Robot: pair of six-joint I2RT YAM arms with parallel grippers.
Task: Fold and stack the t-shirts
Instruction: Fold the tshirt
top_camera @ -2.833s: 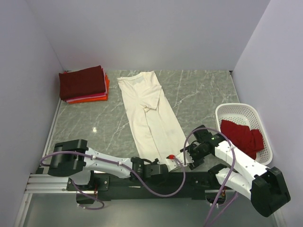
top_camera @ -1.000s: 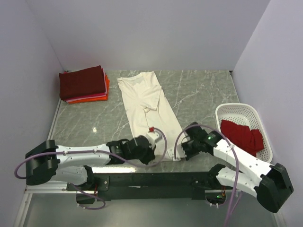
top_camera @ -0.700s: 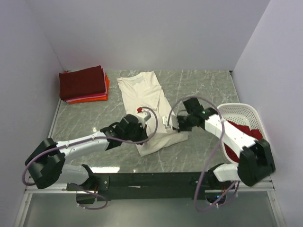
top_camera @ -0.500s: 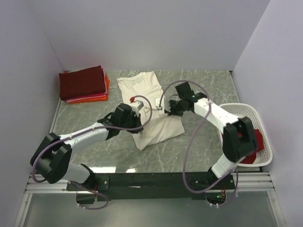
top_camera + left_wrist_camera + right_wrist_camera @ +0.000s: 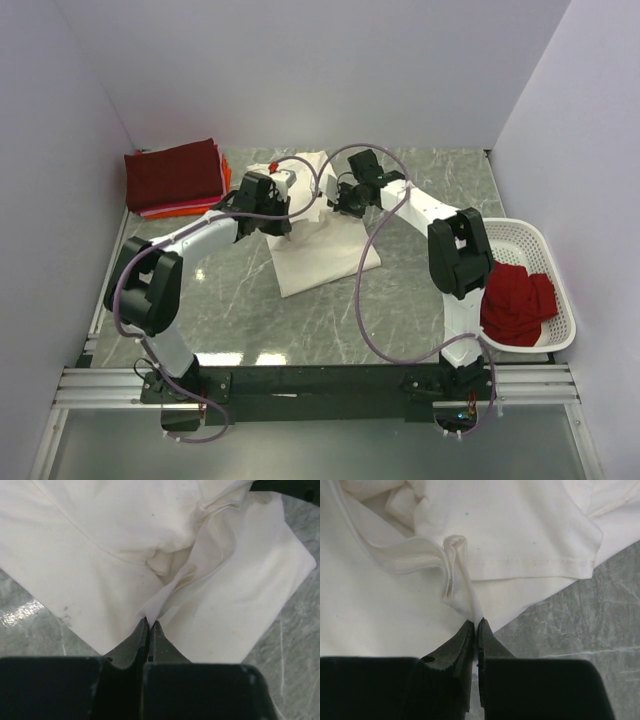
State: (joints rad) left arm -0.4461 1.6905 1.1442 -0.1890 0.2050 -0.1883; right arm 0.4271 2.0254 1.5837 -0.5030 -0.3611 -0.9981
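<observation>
The cream-white t-shirt lies doubled over at the table's middle, its fold toward the front. My left gripper is shut on a pinch of its hem over the shirt's left part. My right gripper is shut on the hem at the right, cloth bunched ahead of the jaws. A folded stack with a dark maroon t-shirt on top, red and orange-pink edges under it, sits at the back left. A bright red t-shirt lies in the basket.
The white lattice basket stands at the right edge of the grey marble table. Both arms reach far across the table, cables looping over the shirt. White walls close in the left, back and right sides.
Both grippers have carried the cream-white shirt's near hem from the front edge toward the far end, folding the shirt in half. The fold now lies toward the front.
</observation>
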